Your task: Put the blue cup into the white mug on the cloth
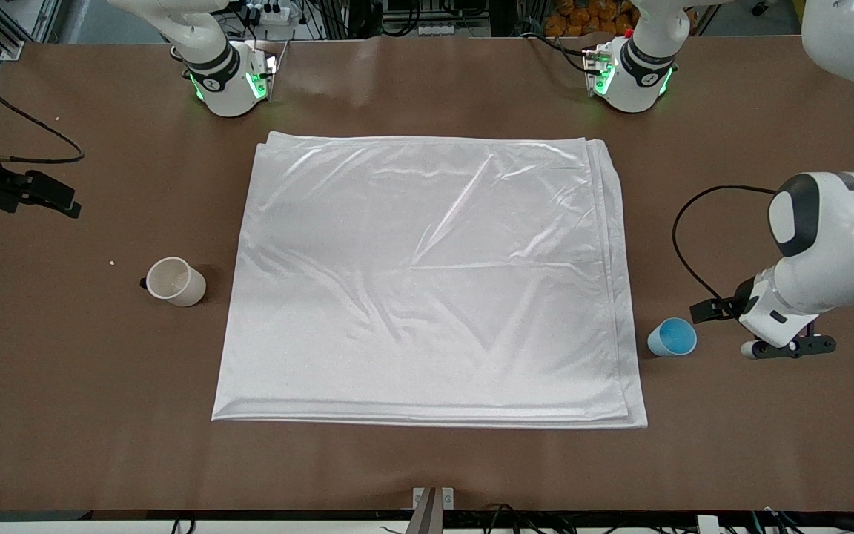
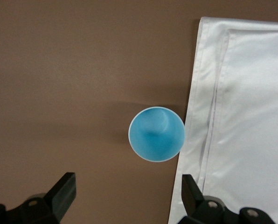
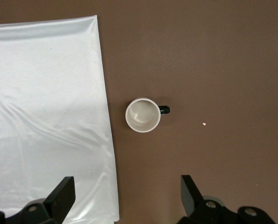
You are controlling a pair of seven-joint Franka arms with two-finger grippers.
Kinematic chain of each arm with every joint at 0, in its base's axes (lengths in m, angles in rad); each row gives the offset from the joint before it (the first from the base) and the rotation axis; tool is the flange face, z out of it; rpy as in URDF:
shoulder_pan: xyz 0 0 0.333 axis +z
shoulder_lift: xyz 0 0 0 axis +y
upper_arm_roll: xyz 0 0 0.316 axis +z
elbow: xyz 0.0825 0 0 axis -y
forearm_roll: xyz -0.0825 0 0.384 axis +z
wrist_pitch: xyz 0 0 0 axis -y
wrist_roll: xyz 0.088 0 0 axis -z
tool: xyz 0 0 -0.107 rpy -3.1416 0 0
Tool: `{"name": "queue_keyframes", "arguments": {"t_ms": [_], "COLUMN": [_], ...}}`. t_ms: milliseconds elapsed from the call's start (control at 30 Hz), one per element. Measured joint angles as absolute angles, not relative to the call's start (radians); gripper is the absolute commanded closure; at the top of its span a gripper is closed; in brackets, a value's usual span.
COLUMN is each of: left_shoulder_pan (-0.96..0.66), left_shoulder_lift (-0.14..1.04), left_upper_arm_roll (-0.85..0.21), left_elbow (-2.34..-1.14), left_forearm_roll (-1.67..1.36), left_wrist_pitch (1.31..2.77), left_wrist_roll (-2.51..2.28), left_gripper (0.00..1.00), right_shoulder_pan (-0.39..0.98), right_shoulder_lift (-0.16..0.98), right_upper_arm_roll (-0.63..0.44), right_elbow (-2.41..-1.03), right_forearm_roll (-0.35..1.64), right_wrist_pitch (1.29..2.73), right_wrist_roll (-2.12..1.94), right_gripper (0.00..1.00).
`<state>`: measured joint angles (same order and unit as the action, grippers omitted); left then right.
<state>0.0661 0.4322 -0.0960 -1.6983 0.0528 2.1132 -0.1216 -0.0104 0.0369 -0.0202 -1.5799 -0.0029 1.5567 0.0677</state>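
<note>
A large, shiny white satin-like cloth (image 1: 427, 282), folded into a wrinkled rectangle with layered edges, lies flat on the middle of the brown table (image 1: 427, 467). The small, handle-less, tapered light blue cup (image 1: 672, 337) stands upright on the bare table just beside the cloth's edge at the left arm's end; in the left wrist view the cup (image 2: 156, 134) shows a brighter blue inside and its rim sits right against the layered cloth hem (image 2: 202, 116), though contact cannot be confirmed. The off-white cylindrical mug (image 1: 176, 282) with a small dark handle stands upright on the table near the cloth's edge at the right arm's end, apart from the fabric, handle turned away from the cloth; the right wrist view shows its pale inside holding nothing (image 3: 142, 115). A small pale crumb (image 3: 204, 124) lies on the table near the mug. The left gripper (image 2: 127, 196) hangs over the table near the blue cup, fingers spread wide, holding nothing. The right gripper (image 3: 127, 196) hangs above the mug's end of the table, fingers likewise spread wide and empty. No legible brand, label or writing appears on the cup, the mug or the cloth.
</note>
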Motion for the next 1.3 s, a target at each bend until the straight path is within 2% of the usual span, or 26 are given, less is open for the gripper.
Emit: {"name": "queue_keyframes", "arguments": {"t_ms": [400, 900, 1167, 1200, 1300], "left_shoulder_pan": [0.069, 0.069, 0.069, 0.068, 0.067], "left_shoulder_lift": [0.555, 0.606, 0.631, 0.634, 0.641], "left_upper_arm_roll": [-0.096, -0.096, -0.097, -0.097, -0.098], "left_elbow": [-1.700, -1.699, -1.699, -1.699, -1.699], "left_forearm_roll": [0.053, 0.053, 0.065, 0.065, 0.065], "left_wrist_pitch": [2.239, 2.288, 2.325, 2.330, 2.336], "left_wrist_roll": [-0.122, -0.122, -0.120, -0.120, -0.120], "left_gripper": [0.00, 0.00, 0.00, 0.01, 0.24], "right_shoulder_pan": [-0.017, -0.055, -0.080, -0.085, -0.095], "right_shoulder_lift": [0.042, 0.050, 0.082, 0.088, 0.109], "right_upper_arm_roll": [-0.023, -0.025, -0.025, -0.025, -0.026], "right_elbow": [-1.730, -1.934, -1.991, -1.992, -1.994], "right_forearm_roll": [-0.003, -0.011, -0.027, -0.027, -0.028], "right_wrist_pitch": [1.700, 1.953, 2.009, 2.017, 2.038], "right_wrist_roll": [-0.059, -0.419, -0.657, -0.682, -0.755], "right_gripper": [0.00, 0.00, 0.00, 0.00, 0.00]}}
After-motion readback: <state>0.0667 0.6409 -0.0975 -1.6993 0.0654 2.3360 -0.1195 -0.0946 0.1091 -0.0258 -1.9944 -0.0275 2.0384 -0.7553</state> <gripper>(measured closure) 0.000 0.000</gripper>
